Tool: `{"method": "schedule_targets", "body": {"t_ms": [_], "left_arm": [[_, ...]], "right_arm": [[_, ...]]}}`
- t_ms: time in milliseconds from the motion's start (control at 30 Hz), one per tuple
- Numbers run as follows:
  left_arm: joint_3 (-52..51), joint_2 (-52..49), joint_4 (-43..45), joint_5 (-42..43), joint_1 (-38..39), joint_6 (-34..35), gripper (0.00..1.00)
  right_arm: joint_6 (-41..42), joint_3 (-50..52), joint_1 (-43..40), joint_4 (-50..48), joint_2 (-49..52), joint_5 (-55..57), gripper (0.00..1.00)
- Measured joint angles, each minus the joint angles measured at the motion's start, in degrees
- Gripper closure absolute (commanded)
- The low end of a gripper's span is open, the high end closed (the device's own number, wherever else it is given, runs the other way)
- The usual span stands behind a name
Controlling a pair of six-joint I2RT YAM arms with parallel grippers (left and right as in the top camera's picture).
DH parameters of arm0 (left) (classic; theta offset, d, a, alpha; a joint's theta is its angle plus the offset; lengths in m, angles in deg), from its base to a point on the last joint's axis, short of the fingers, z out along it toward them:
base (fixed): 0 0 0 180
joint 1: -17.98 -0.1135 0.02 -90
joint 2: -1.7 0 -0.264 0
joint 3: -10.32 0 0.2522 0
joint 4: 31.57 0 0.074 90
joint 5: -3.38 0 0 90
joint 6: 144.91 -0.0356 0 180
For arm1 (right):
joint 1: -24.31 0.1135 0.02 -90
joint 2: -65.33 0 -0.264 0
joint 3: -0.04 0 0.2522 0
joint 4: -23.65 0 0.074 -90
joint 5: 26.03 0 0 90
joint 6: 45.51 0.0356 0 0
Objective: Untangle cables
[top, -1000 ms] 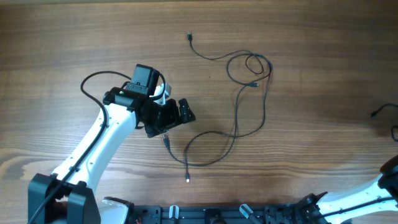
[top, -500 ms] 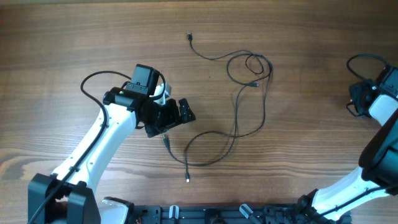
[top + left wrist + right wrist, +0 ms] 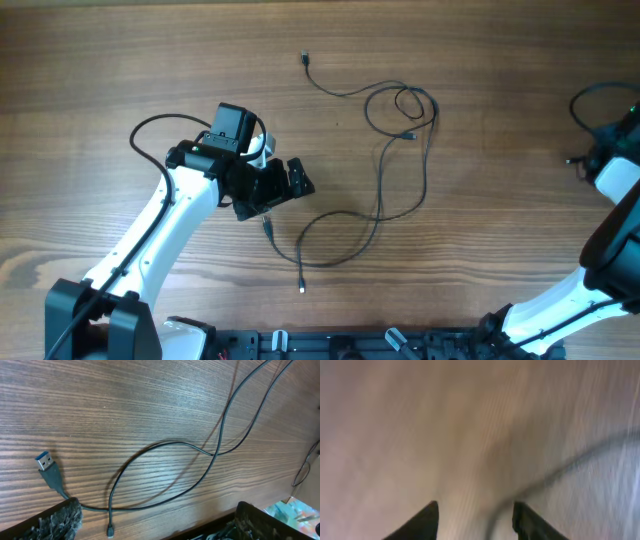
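Note:
The cables [image 3: 385,150] are thin black strands across the middle of the table. They run from a plug at the top [image 3: 303,58] through a small loop [image 3: 408,100] down to a tip at the bottom [image 3: 302,288]. My left gripper [image 3: 296,182] is open and empty beside the lower strands. In the left wrist view its fingers [image 3: 59,520] stand wide apart, with a blue USB plug [image 3: 45,462], a crossing of two strands [image 3: 215,452] and a small plug tip [image 3: 109,533] ahead. My right gripper [image 3: 476,522] is open in a blurred view.
My right arm [image 3: 615,175] is at the table's right edge, right by another cable, with its own thicker black wire [image 3: 590,95] arching above it. A blurred dark line [image 3: 560,467] crosses the right wrist view. The black rail [image 3: 350,345] lines the near edge.
My right arm has swung up from the lower right corner to the right edge, then shifted slightly further right. The left arm and the cables have not moved.

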Motion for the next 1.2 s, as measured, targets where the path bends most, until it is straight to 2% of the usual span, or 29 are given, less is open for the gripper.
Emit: {"method": "schedule_targets", "body": {"t_ms": [33,67,300,400,433,533,567,700,800,833,900,933,967,1067,1100,1200], "left_arm": [[0.0,0.0,0.1,0.0,0.0,0.0,0.0],[0.0,0.0,0.2,0.0,0.0,0.0,0.0],[0.0,0.0,0.6,0.0,0.0,0.0,0.0],[0.0,0.0,0.6,0.0,0.0,0.0,0.0],[0.0,0.0,0.6,0.0,0.0,0.0,0.0],[0.0,0.0,0.6,0.0,0.0,0.0,0.0],[0.0,0.0,0.6,0.0,0.0,0.0,0.0],[0.0,0.0,0.6,0.0,0.0,0.0,0.0],[0.0,0.0,0.6,0.0,0.0,0.0,0.0],[0.0,0.0,0.6,0.0,0.0,0.0,0.0],[0.0,0.0,0.6,0.0,0.0,0.0,0.0],[0.0,0.0,0.6,0.0,0.0,0.0,0.0],[0.0,0.0,0.5,0.0,0.0,0.0,0.0],[0.0,0.0,0.3,0.0,0.0,0.0,0.0],[0.0,0.0,0.2,0.0,0.0,0.0,0.0],[0.0,0.0,0.4,0.0,0.0,0.0,0.0]], "right_arm": [[0.0,-0.1,0.0,4.8,0.0,-2.2,0.03],[-0.4,-0.1,0.0,8.5,0.0,-3.6,0.0],[-1.8,-2.7,-0.5,20.3,-2.3,-20.0,0.01],[-1.8,-2.7,-0.5,21.5,-2.6,-24.3,0.0],[-1.8,-2.7,-0.6,21.5,-2.6,-25.3,0.03],[0.7,-2.7,-0.6,21.1,-2.6,-27.5,0.42],[2.0,-2.4,-0.5,21.1,-2.4,-28.2,0.51],[6.7,-1.7,-0.5,20.8,-1.7,-30.1,0.62],[8.0,-1.5,-0.5,21.5,-1.7,-30.3,0.85],[8.7,-1.4,-0.4,21.9,-1.5,-30.3,0.96],[10.7,-1.3,-0.3,22.6,-1.3,-29.9,0.94],[12.4,-1.2,-0.3,22.7,-1.2,-29.5,0.79],[14.3,-1.2,-0.3,22.7,-1.2,-29.0,0.77],[18.1,-1.2,0.3,19.0,-1.2,-26.0,0.77],[18.3,-1.0,0.3,16.5,-1.0,-24.0,0.8],[14.8,-0.5,0.2,10.5,-0.3,-18.3,0.86]]}}
